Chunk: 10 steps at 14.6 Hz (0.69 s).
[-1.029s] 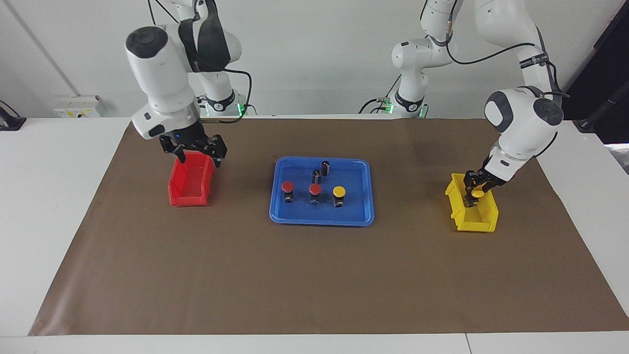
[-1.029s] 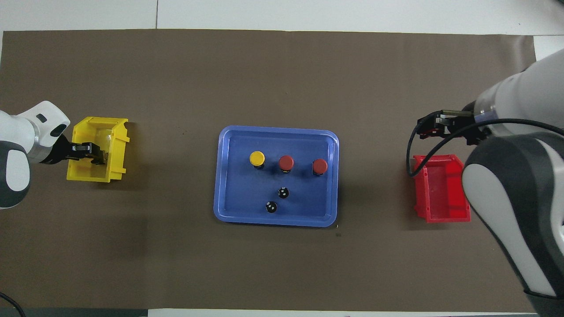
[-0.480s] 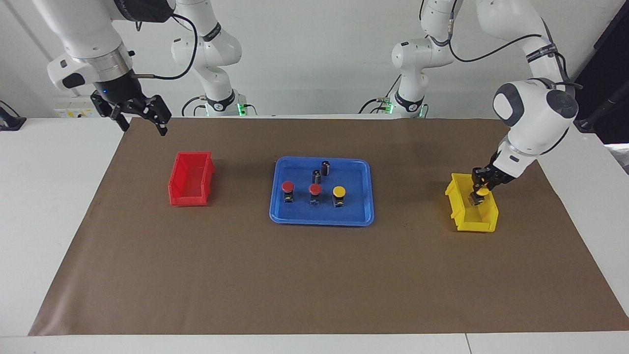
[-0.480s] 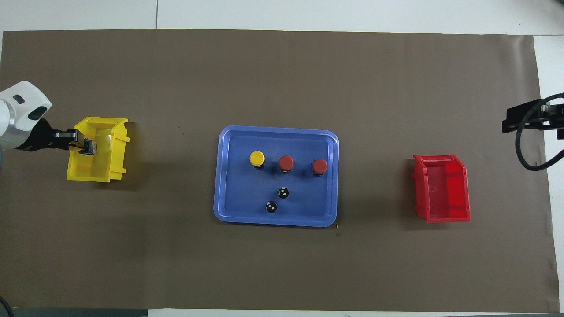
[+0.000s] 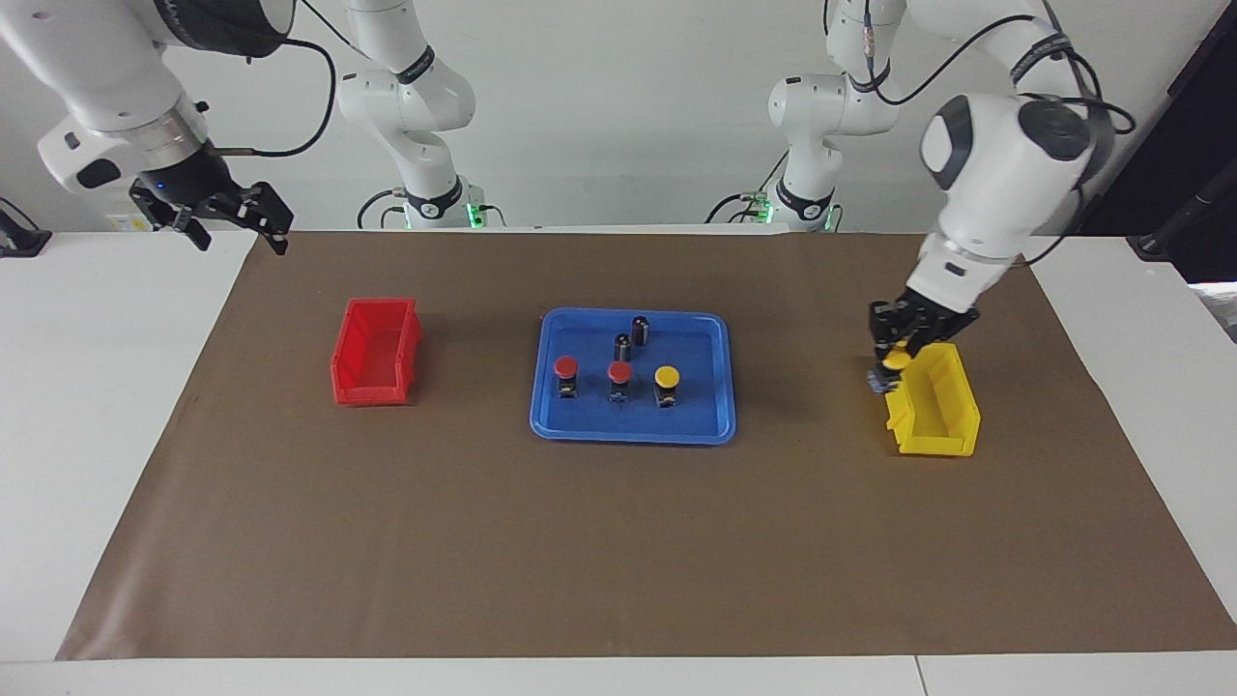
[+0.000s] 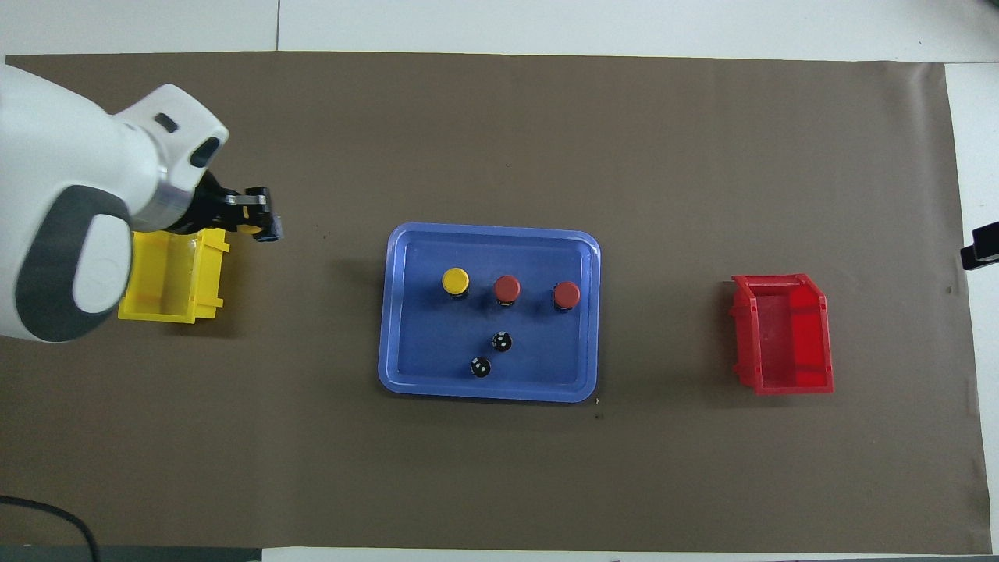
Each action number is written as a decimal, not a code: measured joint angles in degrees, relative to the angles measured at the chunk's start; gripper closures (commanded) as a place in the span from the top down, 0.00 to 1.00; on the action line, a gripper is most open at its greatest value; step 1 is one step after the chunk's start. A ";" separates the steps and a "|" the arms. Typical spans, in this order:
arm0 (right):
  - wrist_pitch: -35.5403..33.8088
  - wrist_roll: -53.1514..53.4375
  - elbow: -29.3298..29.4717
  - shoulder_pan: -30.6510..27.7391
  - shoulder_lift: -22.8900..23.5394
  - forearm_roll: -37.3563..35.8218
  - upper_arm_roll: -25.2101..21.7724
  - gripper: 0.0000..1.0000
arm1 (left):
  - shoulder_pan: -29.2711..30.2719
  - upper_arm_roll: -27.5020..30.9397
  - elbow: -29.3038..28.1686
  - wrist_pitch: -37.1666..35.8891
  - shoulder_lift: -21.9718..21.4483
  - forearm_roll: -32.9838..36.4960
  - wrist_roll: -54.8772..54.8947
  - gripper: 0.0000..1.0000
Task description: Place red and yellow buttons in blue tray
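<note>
The blue tray (image 5: 633, 437) (image 6: 488, 394) lies mid-table. In it stand two red buttons (image 5: 565, 367) (image 5: 619, 372) (image 6: 506, 288) (image 6: 567, 294) and one yellow button (image 5: 667, 376) (image 6: 455, 280) in a row. My left gripper (image 5: 894, 367) (image 6: 261, 222) is shut on the other yellow button (image 5: 897, 360) (image 6: 246, 229). It holds it in the air over the yellow bin's (image 5: 933, 406) (image 6: 168, 281) edge on the tray's side. My right gripper (image 5: 237, 232) is open and empty, raised over the mat's edge at the right arm's end; only its tip (image 6: 982, 254) shows in the overhead view.
Two dark cylinders (image 5: 641, 329) (image 5: 622, 346) (image 6: 502, 341) (image 6: 480, 367) stand in the tray, nearer to the robots than the buttons. An empty red bin (image 5: 377, 350) (image 6: 783, 332) sits toward the right arm's end. A brown mat (image 5: 618, 541) covers the table.
My left gripper has lifted the yellow button out of the yellow bin and moved it toward the tray. My right gripper has risen from the red bin and drawn away toward its end of the table.
</note>
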 measured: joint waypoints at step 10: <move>-0.67 -1.06 -0.03 0.06 -0.07 0.01 0.55 1.00 | -10.05 0.01 -4.25 8.40 5.32 -2.36 -7.88 0.01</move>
